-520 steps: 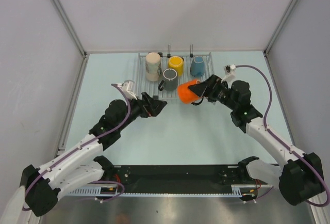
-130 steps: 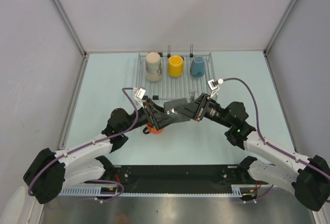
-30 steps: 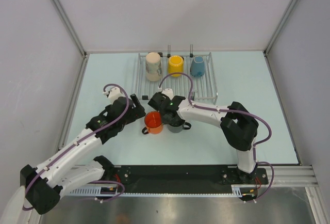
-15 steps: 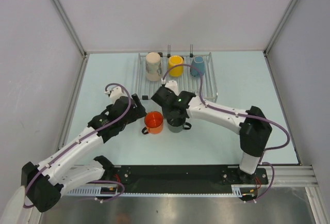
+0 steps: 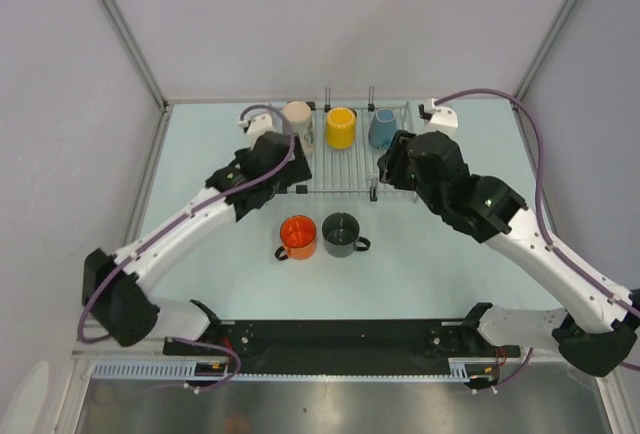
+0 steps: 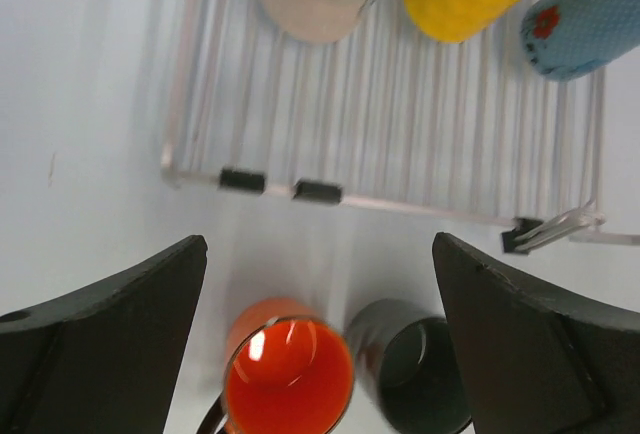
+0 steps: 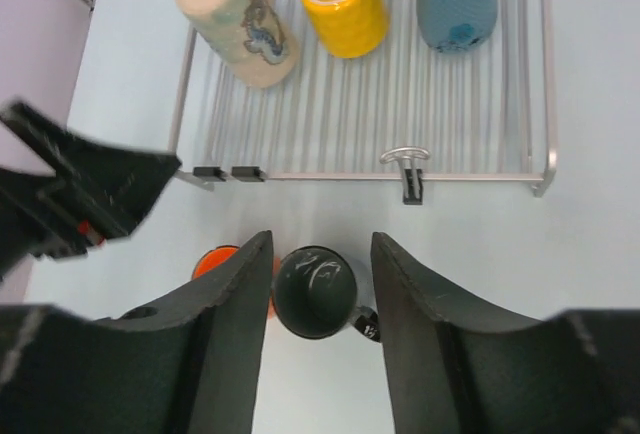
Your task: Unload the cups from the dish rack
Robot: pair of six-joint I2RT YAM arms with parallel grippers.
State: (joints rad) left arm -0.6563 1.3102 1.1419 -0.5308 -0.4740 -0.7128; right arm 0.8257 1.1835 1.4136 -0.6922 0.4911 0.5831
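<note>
The dish rack holds three cups: cream, yellow and light blue. An orange cup and a dark grey cup stand upright side by side on the table in front of it. My left gripper hangs wide open over the rack's front left corner, with the orange cup and the grey cup below. My right gripper is open and empty above the rack's front right; the grey cup shows far below, between its fingers.
Both arms reach in over the rack's front edge, the left gripper showing at the left of the right wrist view. An upright prong stands at the rack's front bar. Grey walls close in the table on three sides.
My right gripper has let go of the dark grey cup, lifted and drawn back to the right over the rack. The left arm has swung up to the rack's front left.
</note>
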